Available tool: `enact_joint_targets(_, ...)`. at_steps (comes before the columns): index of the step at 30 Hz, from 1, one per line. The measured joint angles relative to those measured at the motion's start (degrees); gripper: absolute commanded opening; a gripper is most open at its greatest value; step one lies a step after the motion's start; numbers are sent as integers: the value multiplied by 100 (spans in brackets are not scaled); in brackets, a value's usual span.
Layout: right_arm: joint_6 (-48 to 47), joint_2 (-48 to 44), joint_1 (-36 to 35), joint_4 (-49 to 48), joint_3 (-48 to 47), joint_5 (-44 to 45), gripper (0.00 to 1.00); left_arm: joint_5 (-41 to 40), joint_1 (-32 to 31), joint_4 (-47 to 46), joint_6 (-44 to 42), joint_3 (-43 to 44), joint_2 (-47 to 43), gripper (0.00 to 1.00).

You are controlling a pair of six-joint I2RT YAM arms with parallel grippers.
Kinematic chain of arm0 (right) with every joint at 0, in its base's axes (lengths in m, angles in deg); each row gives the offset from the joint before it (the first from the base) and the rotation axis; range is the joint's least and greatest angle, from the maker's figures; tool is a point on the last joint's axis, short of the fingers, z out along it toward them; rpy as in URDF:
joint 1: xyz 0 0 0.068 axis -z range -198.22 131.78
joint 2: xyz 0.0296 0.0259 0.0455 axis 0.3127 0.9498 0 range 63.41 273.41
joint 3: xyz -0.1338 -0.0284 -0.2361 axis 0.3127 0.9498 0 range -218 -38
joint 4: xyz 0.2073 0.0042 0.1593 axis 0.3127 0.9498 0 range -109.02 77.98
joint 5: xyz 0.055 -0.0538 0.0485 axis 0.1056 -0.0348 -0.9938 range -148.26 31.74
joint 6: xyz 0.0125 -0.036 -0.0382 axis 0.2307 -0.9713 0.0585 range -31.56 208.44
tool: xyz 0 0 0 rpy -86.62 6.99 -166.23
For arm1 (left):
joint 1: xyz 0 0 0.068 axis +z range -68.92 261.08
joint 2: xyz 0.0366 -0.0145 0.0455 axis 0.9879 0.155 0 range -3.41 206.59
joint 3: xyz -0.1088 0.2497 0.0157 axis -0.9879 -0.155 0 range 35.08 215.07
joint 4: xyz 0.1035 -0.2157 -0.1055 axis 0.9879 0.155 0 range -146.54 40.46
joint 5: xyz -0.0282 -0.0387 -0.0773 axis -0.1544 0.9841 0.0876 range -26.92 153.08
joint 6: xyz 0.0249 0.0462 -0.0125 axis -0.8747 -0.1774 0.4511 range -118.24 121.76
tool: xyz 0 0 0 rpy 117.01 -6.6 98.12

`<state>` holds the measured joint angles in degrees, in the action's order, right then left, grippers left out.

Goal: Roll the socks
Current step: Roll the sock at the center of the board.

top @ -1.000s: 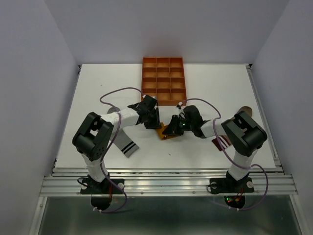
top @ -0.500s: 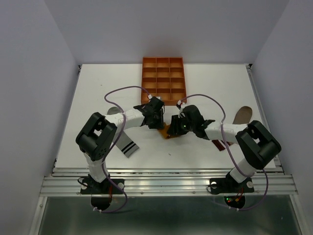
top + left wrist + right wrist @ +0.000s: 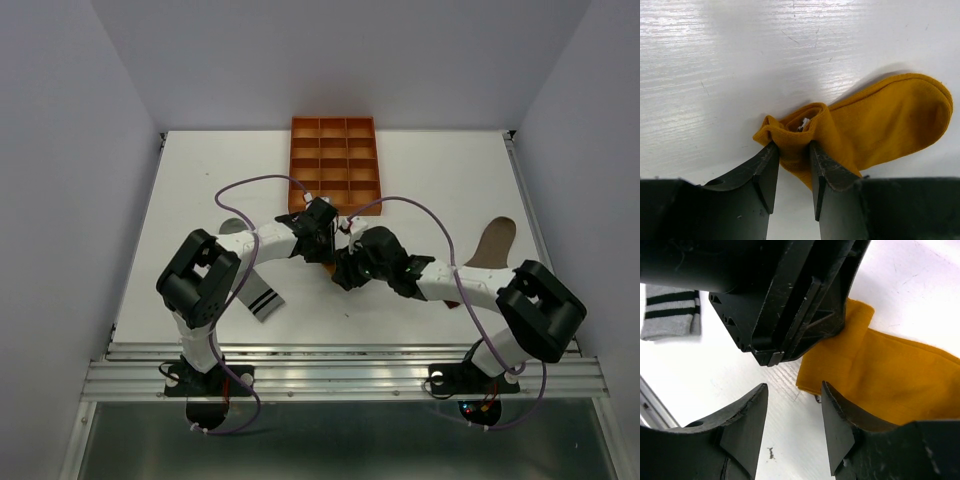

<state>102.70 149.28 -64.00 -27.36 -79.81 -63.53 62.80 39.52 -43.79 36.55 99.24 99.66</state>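
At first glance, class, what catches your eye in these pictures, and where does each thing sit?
A mustard sock lies mid-table, its bunched end pinched by the left fingers, with the right fingers open beside it. An orange tray sits at the far edge; a grey striped sock lies near-left.

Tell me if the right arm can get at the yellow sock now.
Probably yes: the open right claw hangs at the edge of the yellow sock, whose flat part lies bare. The left claw, shut on the folded end, blocks only that end.
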Motion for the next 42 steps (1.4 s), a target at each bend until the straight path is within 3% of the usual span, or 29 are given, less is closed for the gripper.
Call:
enact_joint_targets(24,-833,590,-693,-153,-271,1521,54,118,0,7,37,0,-2,40)
enact_joint_targets(37,-678,1014,-938,-195,-424,2295,52,295,55,44,166,-9,-2,40)
enact_joint_targets(39,-581,1069,-988,-197,-424,2446,49,326,70,37,223,-35,-9,40)
enact_joint_targets(42,-439,1189,-1086,-181,-424,2667,36,422,118,37,310,-68,-20,41)
